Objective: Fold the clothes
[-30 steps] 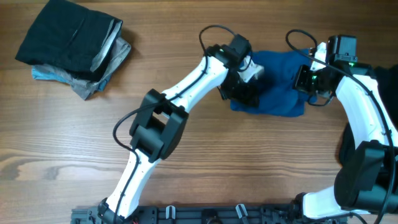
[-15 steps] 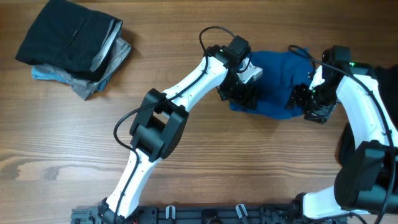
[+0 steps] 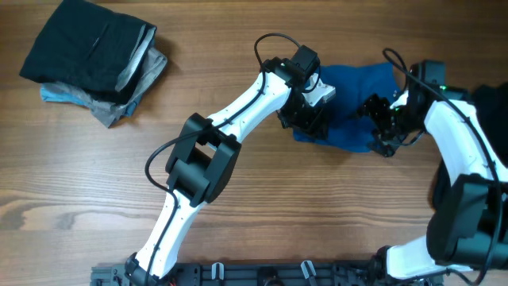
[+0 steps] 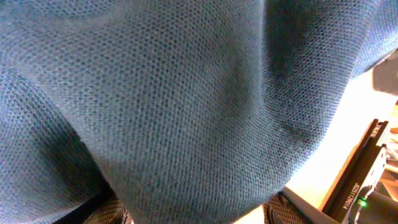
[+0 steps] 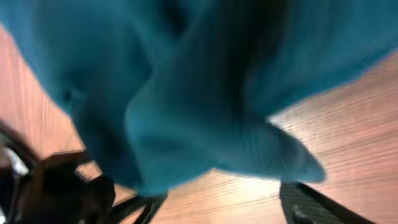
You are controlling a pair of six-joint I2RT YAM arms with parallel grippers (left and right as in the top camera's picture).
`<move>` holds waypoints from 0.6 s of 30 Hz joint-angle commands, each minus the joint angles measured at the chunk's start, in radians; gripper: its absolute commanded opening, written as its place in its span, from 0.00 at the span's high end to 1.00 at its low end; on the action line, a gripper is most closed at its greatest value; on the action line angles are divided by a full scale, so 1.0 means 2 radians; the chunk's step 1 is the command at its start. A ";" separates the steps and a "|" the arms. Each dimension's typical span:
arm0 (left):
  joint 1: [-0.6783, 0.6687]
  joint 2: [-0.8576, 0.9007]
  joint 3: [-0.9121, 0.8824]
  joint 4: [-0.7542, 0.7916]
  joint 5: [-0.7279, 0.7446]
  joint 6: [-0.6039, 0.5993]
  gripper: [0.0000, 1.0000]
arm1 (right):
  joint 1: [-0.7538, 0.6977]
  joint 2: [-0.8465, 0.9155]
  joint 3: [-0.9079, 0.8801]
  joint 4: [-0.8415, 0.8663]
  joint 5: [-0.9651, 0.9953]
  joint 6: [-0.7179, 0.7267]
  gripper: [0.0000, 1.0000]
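A blue garment [image 3: 349, 103] lies bunched on the wooden table at the back right. My left gripper [image 3: 311, 119] is down on the garment's left edge. In the left wrist view the blue garment [image 4: 186, 99] fills the frame and hangs between the finger pads [image 4: 112, 213]. The jaws stand apart, with a strip of table showing beside the right pad. My right gripper [image 3: 379, 127] hovers at the garment's front right edge. In its wrist view the right gripper [image 5: 224, 208] is open with the blue garment hanging between its fingers, and bare table shows beside the cloth.
A stack of folded clothes [image 3: 95, 59], black on top of grey and light blue, sits at the back left. A dark shape [image 3: 494, 99] shows at the right edge behind the right arm. Bare wood spreads across the front of the table [image 3: 317, 214].
The right gripper opened and let go of the blue garment, then moved left and toward the front. The left arm stayed put on the garment's left edge.
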 commanded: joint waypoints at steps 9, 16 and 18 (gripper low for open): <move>0.002 0.009 0.004 0.007 -0.013 0.011 0.36 | 0.000 0.035 -0.017 0.130 0.006 -0.008 0.25; 0.002 0.009 0.004 0.007 -0.013 0.011 0.36 | -0.001 0.078 -0.050 0.139 -0.011 0.023 0.58; 0.002 0.009 0.004 0.006 -0.013 0.011 0.36 | -0.002 0.071 -0.050 0.154 -0.027 -0.001 0.96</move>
